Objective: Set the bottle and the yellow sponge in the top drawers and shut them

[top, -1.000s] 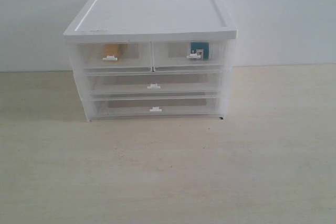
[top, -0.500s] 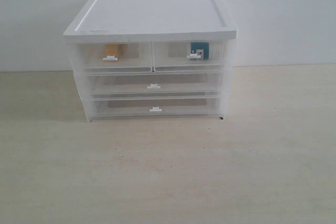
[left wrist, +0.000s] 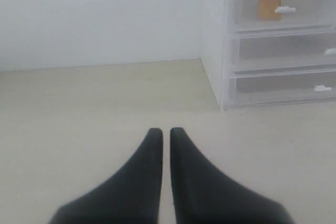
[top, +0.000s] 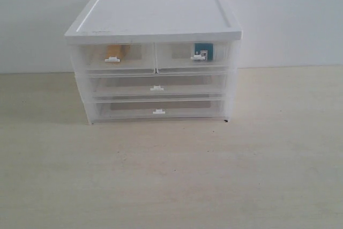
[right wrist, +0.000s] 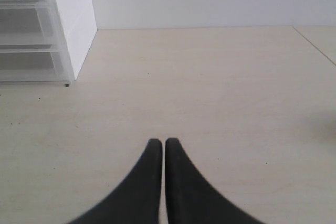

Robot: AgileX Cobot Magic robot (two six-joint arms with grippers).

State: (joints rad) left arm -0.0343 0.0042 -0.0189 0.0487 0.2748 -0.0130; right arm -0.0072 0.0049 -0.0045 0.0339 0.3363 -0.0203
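Yellow sponge (top: 114,51): narrow yellow-orange pitted block, blurred behind the translucent front of the left one of the two half-width clear plastic top drawers (top: 140,53). It sits just behind that drawer's small white clip handle (top: 112,59), and the drawer is pushed in flush.
Bottle (top: 203,50): small squat bottle with a teal-blue label, inside the right top drawer (top: 174,53), behind its white clip handle (top: 198,57). This drawer is pushed in too.
Around: white-topped translucent plastic drawer unit (top: 155,17). Under the top pair are two full-width clear drawers (top: 128,85), both pushed in.
In the way: the drawer fronts stand between each gripper and the two things.
Left gripper (left wrist: 162,132): black tapered fingers drawn together with only a thin slit between the tips, gripping nothing, well above the table. The sponge shows as an orange patch in the unit's upper drawer, well apart from the fingertips.
Right gripper (right wrist: 159,142): black fingers closed against each other, nothing between them. A corner of the unit shows, well apart. A pale round shape in the upper drawer is too cropped to say whether it is the bottle's cap.
Exterior view: neither gripper appears.
Surface: pale wood-grain table (top: 171,175).
Room: plain white wall (top: 295,14) behind the unit.
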